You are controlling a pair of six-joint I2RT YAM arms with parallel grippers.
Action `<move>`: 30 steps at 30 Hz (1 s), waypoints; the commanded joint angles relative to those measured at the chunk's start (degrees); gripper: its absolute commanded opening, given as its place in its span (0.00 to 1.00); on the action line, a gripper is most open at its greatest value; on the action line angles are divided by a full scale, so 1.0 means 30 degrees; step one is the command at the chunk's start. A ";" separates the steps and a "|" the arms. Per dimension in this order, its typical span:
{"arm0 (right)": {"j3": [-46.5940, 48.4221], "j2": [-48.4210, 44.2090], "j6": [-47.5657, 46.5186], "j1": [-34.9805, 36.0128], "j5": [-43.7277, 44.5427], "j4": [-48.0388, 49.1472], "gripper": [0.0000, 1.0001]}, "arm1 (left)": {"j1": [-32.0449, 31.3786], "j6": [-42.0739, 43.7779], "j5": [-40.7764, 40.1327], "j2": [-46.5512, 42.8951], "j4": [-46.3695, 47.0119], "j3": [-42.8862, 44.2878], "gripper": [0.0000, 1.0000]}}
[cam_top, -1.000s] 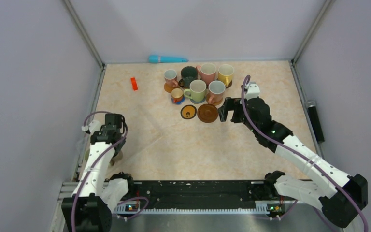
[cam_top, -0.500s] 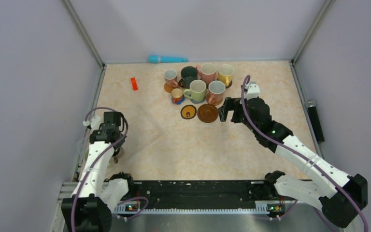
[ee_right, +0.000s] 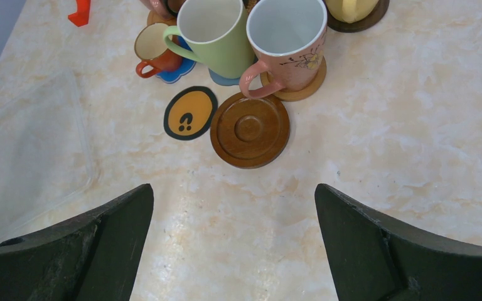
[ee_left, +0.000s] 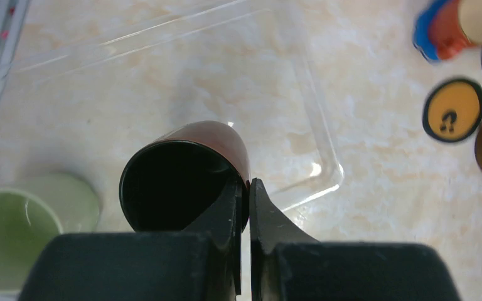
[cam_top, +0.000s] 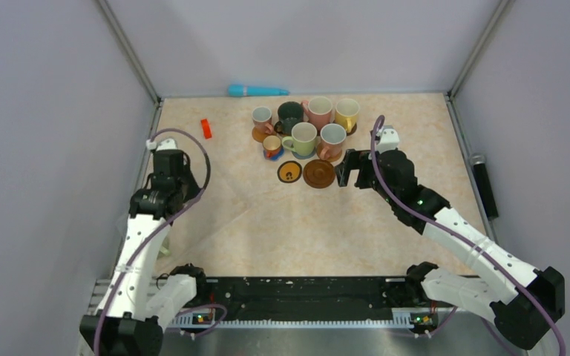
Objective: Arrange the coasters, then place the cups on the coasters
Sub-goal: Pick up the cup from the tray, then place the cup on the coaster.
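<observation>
**Left pincer clamps a dark cup, right pincer gapes before two bare coasters**

Top view: a cluster of cups [cam_top: 302, 137] crowds the middle of the worktop [cam_top: 267, 222] near its far edge. On their near side lie a black-rimmed orange coaster [cam_top: 289, 171] and a brown wooden coaster [cam_top: 318, 173], both bare. The right gripper [cam_top: 347, 172] hangs just right of the brown one. The left arm [cam_top: 165, 182] stands by the left edge.

Left wrist view: the left gripper [ee_left: 249, 188] is pinched tight on the rim of a dark brown cup [ee_left: 210, 138], above a clear tray [ee_left: 301, 113]. A pale green cup [ee_left: 12, 226] stands just beside it.

Right wrist view: the jaws are spread wide and hold nothing. The orange coaster bears a dark mark like two small prints, not readable as letters. A pink-handled cup [ee_right: 287, 37] with a small flower print sits on a tan coaster [ee_right: 304, 84]
</observation>
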 commanded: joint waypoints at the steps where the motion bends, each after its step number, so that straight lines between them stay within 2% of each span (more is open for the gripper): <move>1: 0.0117 -0.0146 -0.0192 -0.0146 0.0036 0.0752 0.99 | -0.3541 0.2558 -0.0893 0.1968 0.0954 0.2024 0.00; 3: 0.0114 -0.0182 -0.0193 -0.0153 0.0099 0.0731 0.99 | -0.5674 0.2777 -0.1784 0.3276 0.0950 0.2848 0.00; 12: 0.0084 -0.0225 -0.0197 -0.0143 0.0392 0.0736 0.99 | -0.9795 0.3649 -0.0425 0.8542 0.4295 0.5279 0.00; 19: 0.0004 -0.0541 -0.0181 -0.0154 0.0635 0.0754 0.99 | -1.1391 0.4797 0.0283 1.2286 0.6822 0.7289 0.00; 30: -0.0394 -0.1533 -0.0149 -0.0150 0.1310 0.0999 0.98 | -1.2003 0.5211 0.1674 1.6957 0.6539 1.1099 0.00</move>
